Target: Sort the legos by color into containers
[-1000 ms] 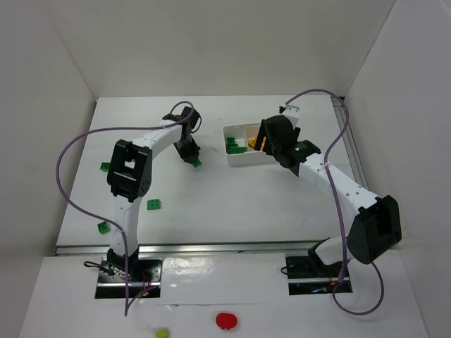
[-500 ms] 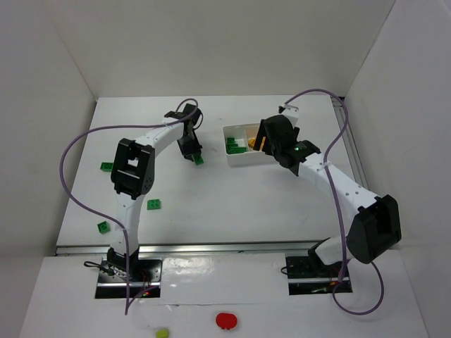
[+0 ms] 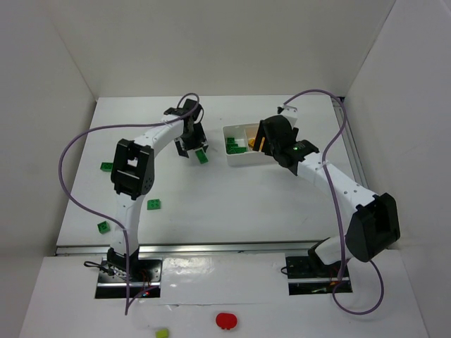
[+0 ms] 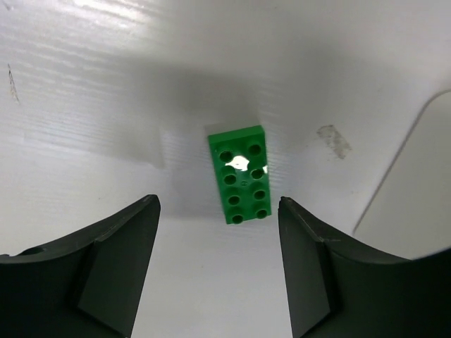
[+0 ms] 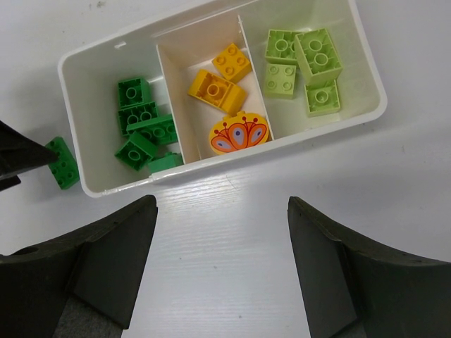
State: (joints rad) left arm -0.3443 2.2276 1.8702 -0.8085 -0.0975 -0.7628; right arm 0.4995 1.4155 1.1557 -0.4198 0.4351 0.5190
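My left gripper (image 3: pixel 192 148) is open just left of the tray. A dark green lego (image 4: pixel 242 174) lies loose below and just ahead of its spread fingers (image 4: pixel 127 239), touching neither; it also shows as the green brick (image 3: pixel 202 156). The white tray (image 5: pixel 211 167) holds dark green legos (image 5: pixel 144 130) in its left compartment, yellow ones (image 5: pixel 218 88) in the middle and pale green ones (image 5: pixel 306 70) on the right. My right gripper (image 5: pixel 222 203) hangs open and empty over the table before the tray (image 3: pixel 239 161).
More green legos lie on the left of the table: one (image 3: pixel 106 167), another (image 3: pixel 153 204) and a third (image 3: pixel 103 226). A red round object (image 3: pixel 226 320) and a small yellow-green piece (image 3: pixel 162 332) sit on the near ledge. Walls enclose the table.
My left gripper moved slightly toward the tray, then opened and let go of the dark green lego. The right arm stayed put.
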